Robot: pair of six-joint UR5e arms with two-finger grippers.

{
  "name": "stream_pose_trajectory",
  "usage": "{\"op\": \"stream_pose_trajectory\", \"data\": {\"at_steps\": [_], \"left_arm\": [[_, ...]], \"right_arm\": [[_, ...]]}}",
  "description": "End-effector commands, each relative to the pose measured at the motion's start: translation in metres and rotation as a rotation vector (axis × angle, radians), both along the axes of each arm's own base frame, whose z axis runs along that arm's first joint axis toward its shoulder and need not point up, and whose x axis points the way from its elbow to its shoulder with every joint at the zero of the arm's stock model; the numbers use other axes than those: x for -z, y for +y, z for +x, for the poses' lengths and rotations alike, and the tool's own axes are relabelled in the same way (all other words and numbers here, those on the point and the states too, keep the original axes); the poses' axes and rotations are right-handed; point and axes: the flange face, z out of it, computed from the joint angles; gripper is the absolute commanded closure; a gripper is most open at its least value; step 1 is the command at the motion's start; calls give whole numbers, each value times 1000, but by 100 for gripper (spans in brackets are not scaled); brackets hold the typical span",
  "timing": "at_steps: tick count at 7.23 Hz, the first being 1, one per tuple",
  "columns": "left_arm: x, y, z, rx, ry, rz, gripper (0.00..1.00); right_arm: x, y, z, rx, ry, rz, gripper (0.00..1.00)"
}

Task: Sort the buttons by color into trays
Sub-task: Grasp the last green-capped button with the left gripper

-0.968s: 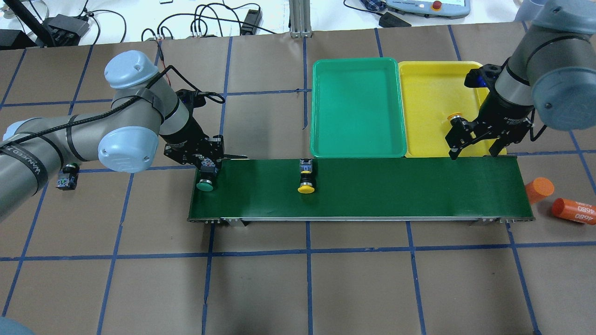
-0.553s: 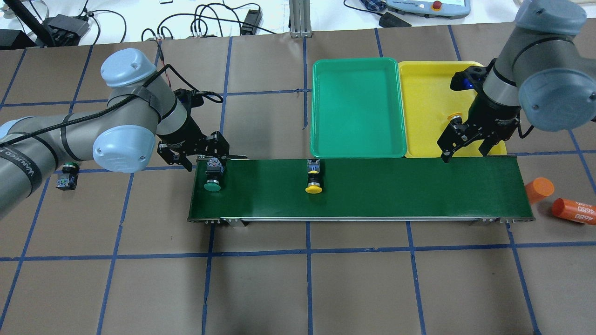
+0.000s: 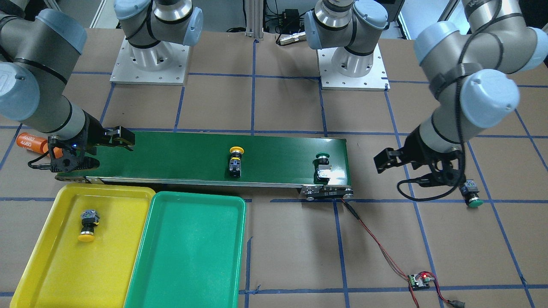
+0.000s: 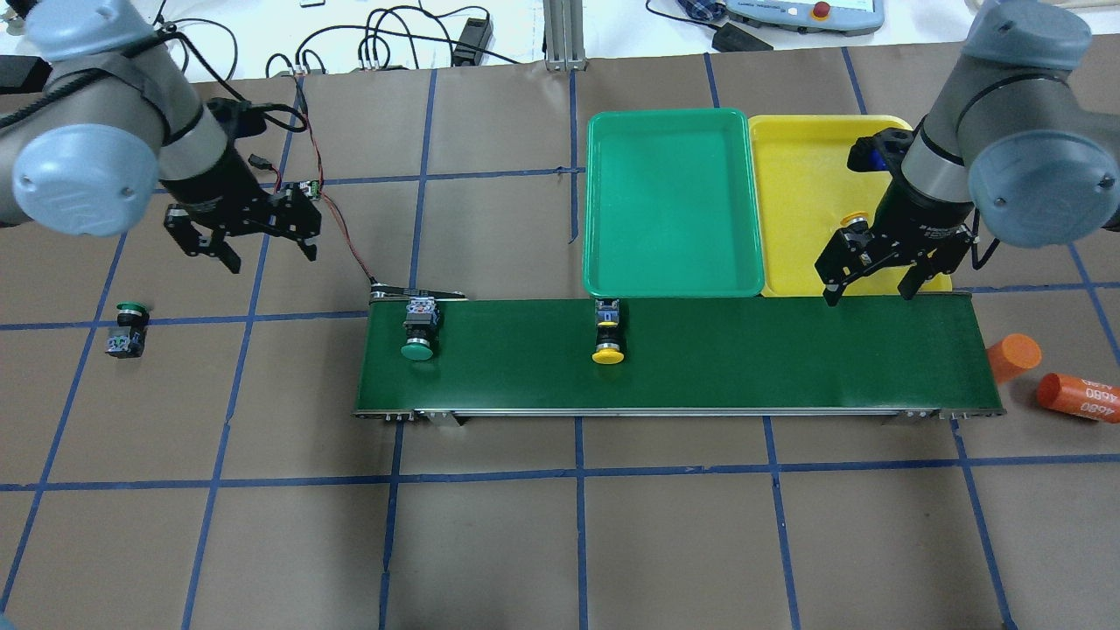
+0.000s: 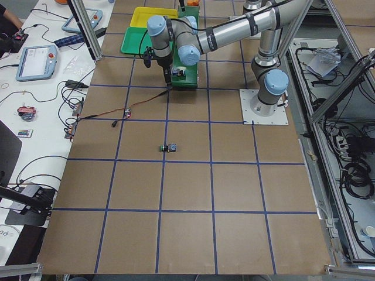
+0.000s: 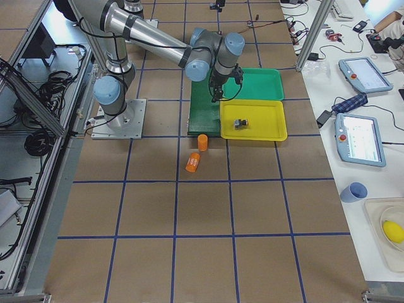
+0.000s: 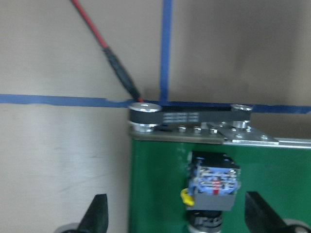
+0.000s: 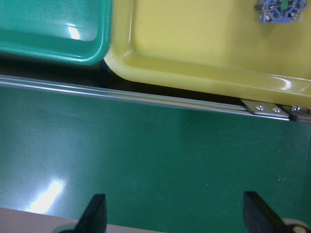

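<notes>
Both grippers empty on your end. Left gripper (image 4: 271, 255): fingers spread over bare worktop (image 4: 525, 525), well apart from the green-cap button (image 4: 418, 337) at the conveyor belt (image 4: 744, 359) end. Right gripper (image 4: 868, 294): fingers spread at the belt's far edge, yellow-cap button (image 4: 608, 338) mid-belt, well apart. Second yellow-cap button (image 3: 87, 224) lies in the yellow tray (image 4: 801, 166); second green-cap button (image 4: 128, 326) on the worktop.

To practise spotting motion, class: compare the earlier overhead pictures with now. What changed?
The left gripper let go of the green button on the belt and drew back off its end, open. That button and the yellow button rode along the belt toward the right gripper, which edged toward them. Unchanged: the yellow tray, the sorted button in it, the stray button off the belt.
</notes>
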Motion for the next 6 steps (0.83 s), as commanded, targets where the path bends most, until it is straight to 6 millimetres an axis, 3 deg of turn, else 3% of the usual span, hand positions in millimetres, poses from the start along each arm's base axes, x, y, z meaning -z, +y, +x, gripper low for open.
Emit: {"op": "stream_pose_trajectory", "data": {"at_steps": [1,2,4,6], "left_arm": [[10,0,102,10,7,-24,0],[28,-2,131,33,0,-51,0],[68,12,190,56,-4,-75,0],[111,27,232,77,-32,-114,0]], "right_arm": [[5,-1,3,46,-62,4,0],[7,-2,3,52,-75,3,0],[9,0,4,66,-75,12,0],[8,-1,7,64,-57,5,0]]}}
